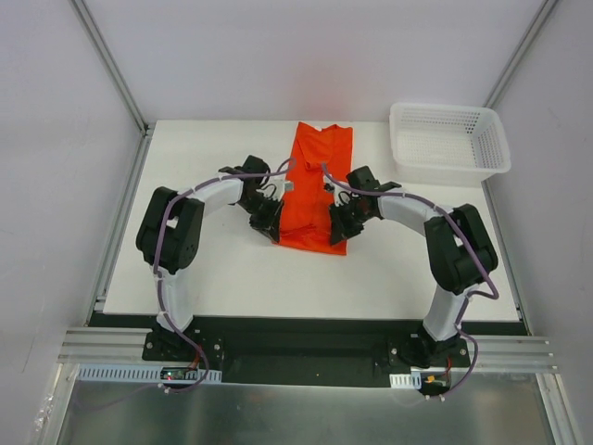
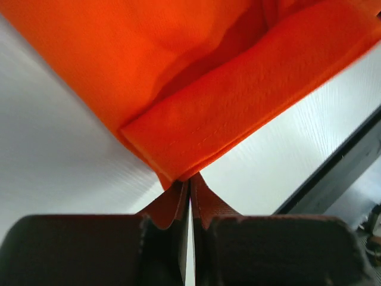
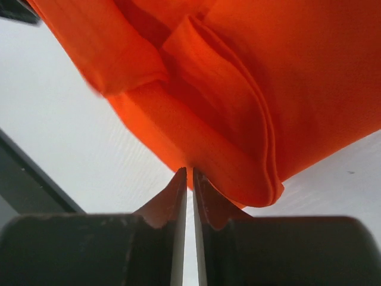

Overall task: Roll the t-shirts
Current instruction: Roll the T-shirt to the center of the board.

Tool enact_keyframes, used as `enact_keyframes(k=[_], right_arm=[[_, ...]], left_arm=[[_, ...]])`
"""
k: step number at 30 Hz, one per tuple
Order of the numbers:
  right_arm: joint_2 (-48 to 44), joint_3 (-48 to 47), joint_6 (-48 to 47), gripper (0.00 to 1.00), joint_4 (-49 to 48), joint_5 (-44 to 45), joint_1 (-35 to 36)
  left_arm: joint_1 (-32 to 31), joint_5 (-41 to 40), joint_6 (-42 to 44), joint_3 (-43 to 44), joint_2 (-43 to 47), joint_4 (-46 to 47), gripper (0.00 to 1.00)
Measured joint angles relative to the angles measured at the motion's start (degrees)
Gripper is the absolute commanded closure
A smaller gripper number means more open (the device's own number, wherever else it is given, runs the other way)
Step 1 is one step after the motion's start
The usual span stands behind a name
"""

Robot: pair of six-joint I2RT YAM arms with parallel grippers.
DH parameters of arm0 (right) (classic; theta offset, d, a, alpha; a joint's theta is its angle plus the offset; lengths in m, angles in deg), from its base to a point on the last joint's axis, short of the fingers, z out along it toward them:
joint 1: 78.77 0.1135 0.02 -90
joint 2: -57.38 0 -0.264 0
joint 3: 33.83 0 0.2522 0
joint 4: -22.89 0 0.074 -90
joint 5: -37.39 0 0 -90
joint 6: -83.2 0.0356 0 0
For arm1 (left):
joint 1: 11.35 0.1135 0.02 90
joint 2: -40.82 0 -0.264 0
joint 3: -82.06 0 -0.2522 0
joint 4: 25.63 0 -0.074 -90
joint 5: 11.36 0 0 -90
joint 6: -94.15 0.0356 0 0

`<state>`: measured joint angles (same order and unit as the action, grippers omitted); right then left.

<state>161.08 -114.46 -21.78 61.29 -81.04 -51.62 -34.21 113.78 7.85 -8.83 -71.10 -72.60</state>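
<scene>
From above, the folded orange-red t-shirt (image 1: 315,181) lies as a long strip on the table (image 1: 232,269), the white mesh basket (image 1: 495,148) well apart at the far right. The left gripper (image 1: 267,225) and right gripper (image 1: 339,227) meet its near corners. In the left wrist view, the jaws are pressed nearly together (a sliver of gap), pinching the hem corner. The right wrist view shows the jaws nearly shut beside the other corner.
</scene>
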Motion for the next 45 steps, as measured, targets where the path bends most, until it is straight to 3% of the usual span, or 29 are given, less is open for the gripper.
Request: enact_keyframes(k=[6, 10, 14, 16, 21, 26, 30, 34, 38, 40, 45], right_arm=[[5.42, -7.1, -1.29, 0.87, -0.17, 4.2, -0.76], [6.47, -12.09, -3.52, 0.71, -0.35, 5.55, -1.73], [5.73, -12.85, -4.96, 0.5, -0.09, 6.54, -2.08], [4.66, -11.93, -5.57, 0.41, 0.04, 7.28, -2.23], [-2.91, -7.58, -6.25, 0.32, 2.75, 9.38, -4.66], [-10.56, -7.28, -7.34, 0.23, 5.7, 10.88, -10.84], [-14.62, -6.49, -8.26, 0.22, 6.99, 11.69, -15.28], [-18.43, -3.19, -8.85, 0.22, 8.26, 11.74, -17.59], [-22.69, 1.68, -10.4, 0.2, 9.16, 11.72, -17.79], [-25.64, 4.61, -11.74, 0.19, 8.94, 11.69, -17.79], [-35.32, 13.77, -20.22, 0.17, 5.16, 11.21, -16.0]], left_arm=[[2.75, -2.4, -1.55, 8.48, -2.58, 2.43, 0.98], [4.28, -2.91, -1.11, 10.01, -2.49, 3.26, 0.83], [4.13, -2.62, 2.86, 6.95, -0.52, 3.8, 0.58], [3.06, -2.84, 7.3, 3.13, 2.78, 4.5, 0.53], [-3.74, -5.4, 24.09, -11.3, 17.55, 10.34, 0.4], [-10.34, -6.25, 42.03, -21.05, 25.57, 17.42, 0.4], [-12.02, -8.52, 51.19, -25.2, 24.39, 23.8, 0.43], [-12.5, -10.25, 57.35, -25.79, 20.74, 28.5, 0.55], [-12.81, -12.33, 61.86, -25.79, 16.22, 32.13, 0.87], [-12.83, -13.16, 63.08, -25.62, 15.43, 33.68, 0.97], [-12.81, -13.22, 61.13, -23.91, 15.08, 30.51, 1.0]])
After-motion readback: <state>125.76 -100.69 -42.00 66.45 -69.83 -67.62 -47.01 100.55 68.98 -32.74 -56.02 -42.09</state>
